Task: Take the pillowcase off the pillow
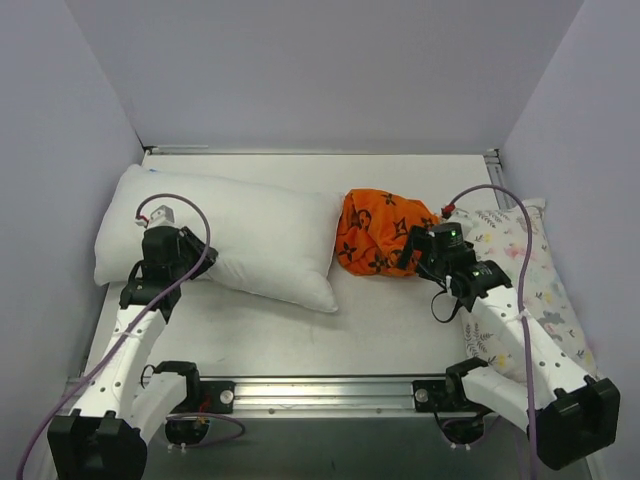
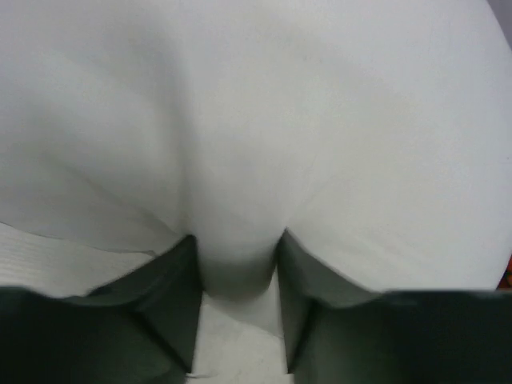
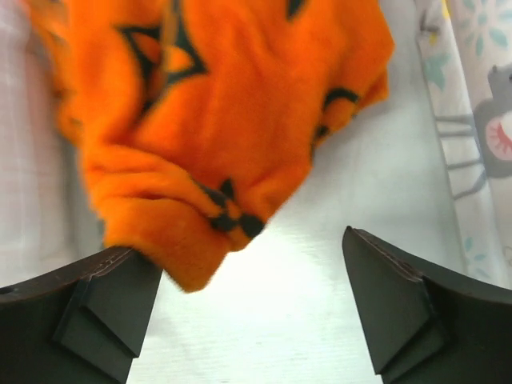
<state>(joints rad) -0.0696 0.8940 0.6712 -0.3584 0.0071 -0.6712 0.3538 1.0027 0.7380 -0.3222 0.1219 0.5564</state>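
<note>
- left claw (image 2: 238, 264): pinched on a fold of the pillow (image 1: 260, 235); soft, light, squashy.
- right claw (image 3: 252, 280): spread wide, empty; pillowcase (image 3: 216, 120) hem brushes one finger.
- pillowcase: crumpled heap btwn pillow & printed pillow (image 1: 535, 290), prob. fully off. Limp, fleecy; grab a bunched fold.

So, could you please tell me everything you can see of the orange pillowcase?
The pillowcase is bright orange, fleecy-looking cloth printed with black flower and star motifs. It lies crumpled in a heap on the table, off the plain white pillow and just beside that pillow's right end. No tag shows. The open right end effector hovers at its right edge, one finger against a lower fold, the other clear of it.
</note>
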